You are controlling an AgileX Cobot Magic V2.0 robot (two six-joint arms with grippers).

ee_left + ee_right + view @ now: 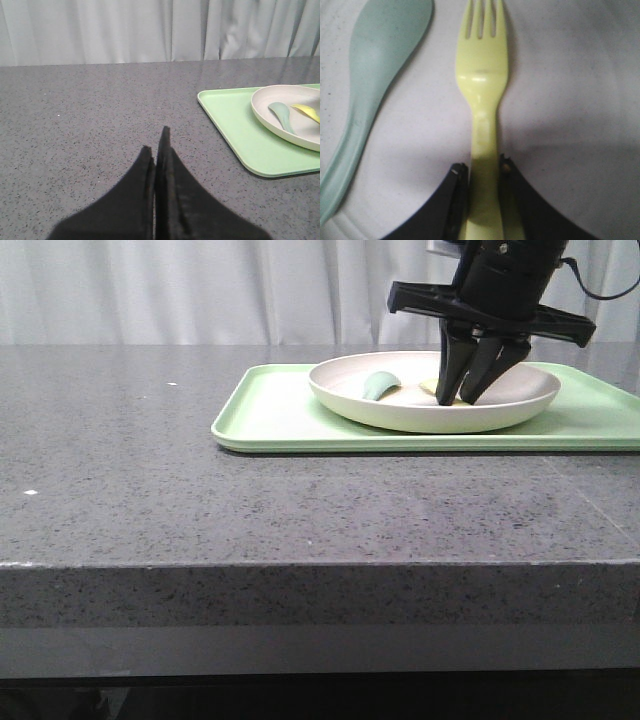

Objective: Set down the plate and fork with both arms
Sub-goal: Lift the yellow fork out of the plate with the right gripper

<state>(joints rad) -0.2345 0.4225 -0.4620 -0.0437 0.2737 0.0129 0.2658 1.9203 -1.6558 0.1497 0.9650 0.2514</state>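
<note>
surface: grey speckled table [150,490] — carries: green tray [275,415]

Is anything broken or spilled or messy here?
Nothing stands out. The round cream plate sits flat on the green tray, unspilled. The right gripper pinches the pale yellow plastic fork beside a grey-green spoon.
</note>
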